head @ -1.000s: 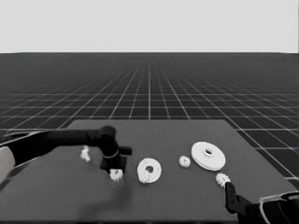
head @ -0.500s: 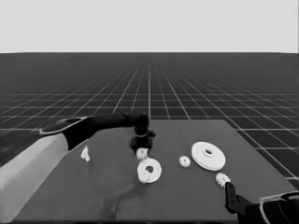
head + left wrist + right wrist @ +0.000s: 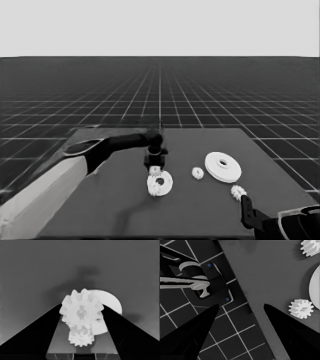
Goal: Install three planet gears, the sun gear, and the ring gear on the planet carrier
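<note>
Gear point(image 3: 81, 312) sits clamped in the left gripper point(image 3: 154, 167) just above the smaller round part point(image 3: 161, 184), which already carries one gear point(image 3: 81, 337); right gripper point(image 3: 240, 308) waits, spread wide.

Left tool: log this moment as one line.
left tool: shut on gear | over smaller round part, one gear already seated | right tool: parked, open

Worktop point(image 3: 200, 220): dark, flat, rectangular. Floor point(image 3: 225, 95): dark, ruled with a pale grid, running from the worktop's 12 o'clock edge to the horizon. Pale blank band point(image 3: 160, 27) above. Light: even.
</note>
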### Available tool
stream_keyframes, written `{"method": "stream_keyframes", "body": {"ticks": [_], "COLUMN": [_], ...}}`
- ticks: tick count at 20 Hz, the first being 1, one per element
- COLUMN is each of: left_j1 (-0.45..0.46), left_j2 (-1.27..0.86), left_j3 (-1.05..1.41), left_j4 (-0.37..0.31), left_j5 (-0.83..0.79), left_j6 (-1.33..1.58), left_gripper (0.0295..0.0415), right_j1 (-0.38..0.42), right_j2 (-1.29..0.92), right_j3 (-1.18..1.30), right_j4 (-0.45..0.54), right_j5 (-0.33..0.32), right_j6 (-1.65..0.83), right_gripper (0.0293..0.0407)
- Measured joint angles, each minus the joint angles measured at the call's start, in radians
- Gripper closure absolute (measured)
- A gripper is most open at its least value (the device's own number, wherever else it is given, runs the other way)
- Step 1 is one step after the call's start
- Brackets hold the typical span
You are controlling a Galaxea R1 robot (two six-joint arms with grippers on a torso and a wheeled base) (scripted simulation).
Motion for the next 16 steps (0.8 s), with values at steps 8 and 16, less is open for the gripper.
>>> {"method": "stream_keyframes", "body": {"ticks": [8,16], "left_j1": [0.014,0.014], "left_j2": [0.007,0.007], "left_j3": [-0.021,-0.021], "left_j4": [0.013,0.013], "left_j5": [-0.011,-0.011], "left_j6": [0.011,0.011], "left_gripper": [0.0339,0.0326], "right_j1": [0.000,0.000], "right_j2": [0.000,0.000], "right_j3": [0.000,0.000], "right_j4": [0.000,0.000], "right_j5": [0.000,0.000], "right_j6": [0.000,0.000], "right_gripper": [0.0315,0.0315]}}
